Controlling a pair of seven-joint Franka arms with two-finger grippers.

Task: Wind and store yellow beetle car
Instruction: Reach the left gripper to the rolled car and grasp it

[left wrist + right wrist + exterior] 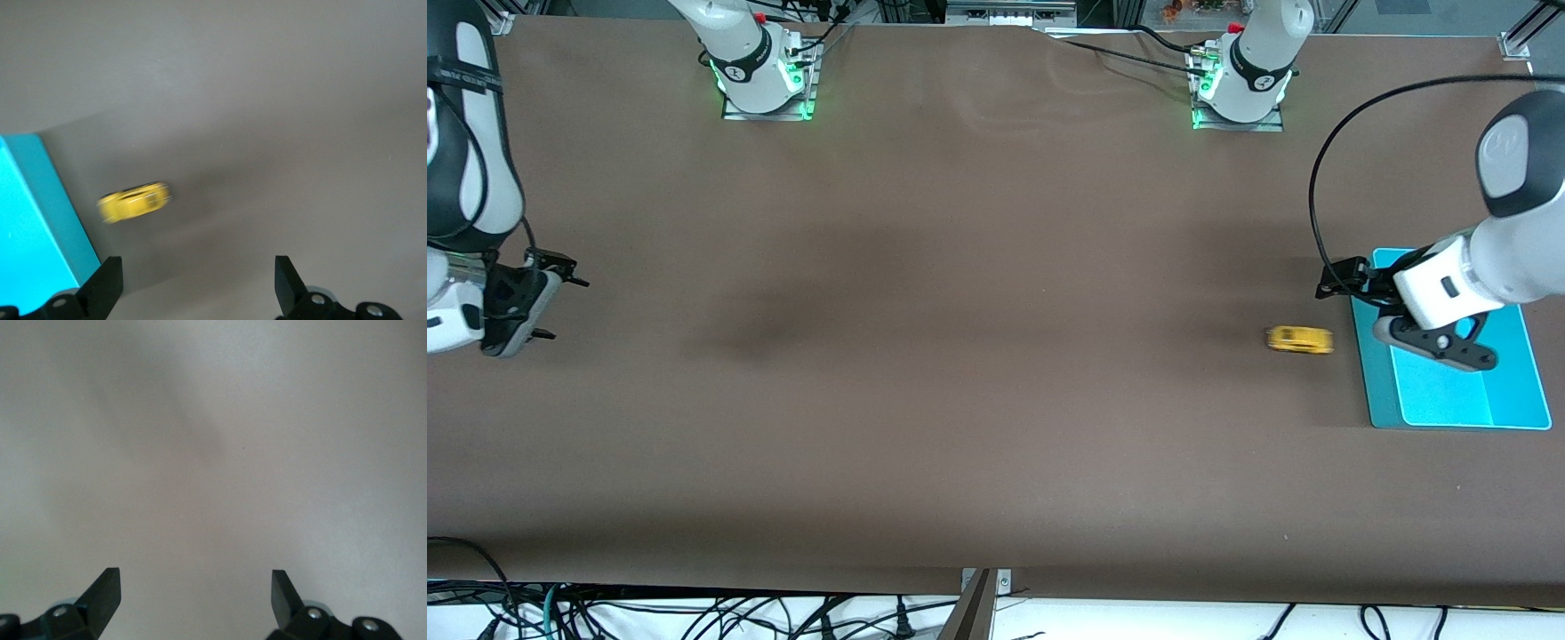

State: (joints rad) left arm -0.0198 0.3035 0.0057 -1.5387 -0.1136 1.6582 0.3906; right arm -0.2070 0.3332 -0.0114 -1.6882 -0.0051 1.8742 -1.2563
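A: Where is the yellow beetle car (pixel 1300 340)?

B: It rests on the brown surface (pixel 960 356), toward the left arm's end, just beside the teal tray (pixel 1378 391) and apart from its wall. In the left wrist view the car (pixel 133 202) appears smeared, lying near the tray (pixel 40 220) edge. Nothing holds it.

A: And the left gripper (pixel 1352 277)?

B: It hangs over the tray's corner and edge farther from the front camera, close to the car. Its jaws stand wide apart and empty; the left wrist view shows both fingertips (pixel 107 280) with bare surface between them.

A: What of the tray?

B: It is a shallow rectangular container, teal outside and lighter within, at the left arm's end of the surface. The left arm's wrist partly covers it in the front view.

A: The right gripper (pixel 556 298)?

B: It is moving over the right arm's end of the surface, well apart from the car. Its jaws are also apart and empty, as the right wrist view shows: two fingertips (pixel 103 590) over bare surface (pixel 213 453).
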